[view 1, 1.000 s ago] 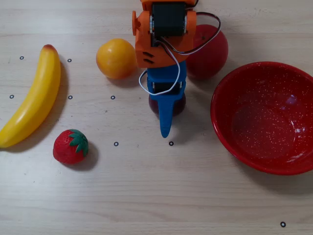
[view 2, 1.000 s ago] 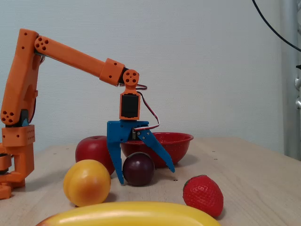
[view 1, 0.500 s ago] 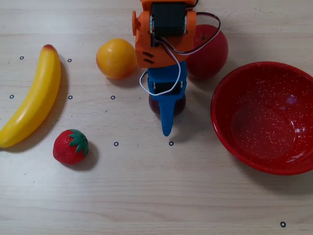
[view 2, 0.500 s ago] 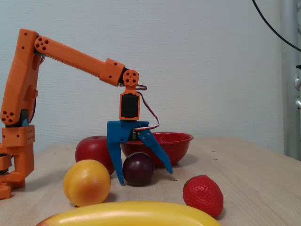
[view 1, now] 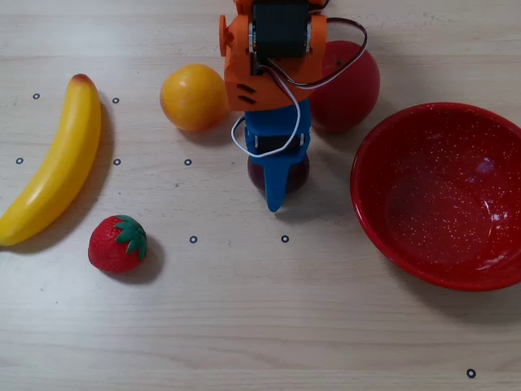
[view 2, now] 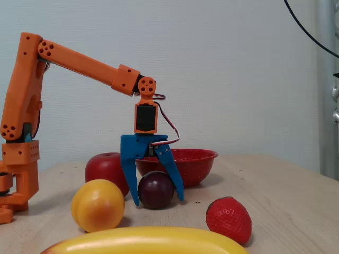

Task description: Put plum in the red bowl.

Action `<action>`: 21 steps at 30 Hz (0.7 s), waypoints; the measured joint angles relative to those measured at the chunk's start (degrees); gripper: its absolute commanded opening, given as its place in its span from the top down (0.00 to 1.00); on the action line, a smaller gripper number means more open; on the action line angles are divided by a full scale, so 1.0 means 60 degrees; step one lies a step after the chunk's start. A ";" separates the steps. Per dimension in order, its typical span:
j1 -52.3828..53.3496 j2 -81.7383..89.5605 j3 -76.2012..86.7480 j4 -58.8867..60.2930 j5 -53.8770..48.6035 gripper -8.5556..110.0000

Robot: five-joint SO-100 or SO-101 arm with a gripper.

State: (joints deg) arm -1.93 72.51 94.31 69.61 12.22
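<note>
So the blue 2-finger gripper (view 2: pixel 157 201) on the orange arm is down around the small glossy dark purple plum (view 2: pixel 155 190), 1 finger either side of it in the fixed view. The jaws are spread about as wide as the fruit and look like they're touching its sides, but I can't tell if it's really squeezing. The plum sits on the pale wood table (view 1: pixel 244 326), near the big speckled red bowl (view 1: pixel 370 175), which looks empty. By my guess the grab is roughly there; the lift, carry over and drop are all left. The shiny red apple (view 1: pixel 350 85) behind it is the thing to dodge.
</note>
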 measured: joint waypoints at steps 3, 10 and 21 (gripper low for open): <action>0.0000 0.0000 0.0000 0.0000 0.0029 0.84; -0.0015 0.0015 0.0000 0.0000 0.0059 0.93; 0.0000 0.0820 -0.2358 0.3047 -0.0044 0.93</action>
State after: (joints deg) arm -1.93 77.43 80.16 87.89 11.95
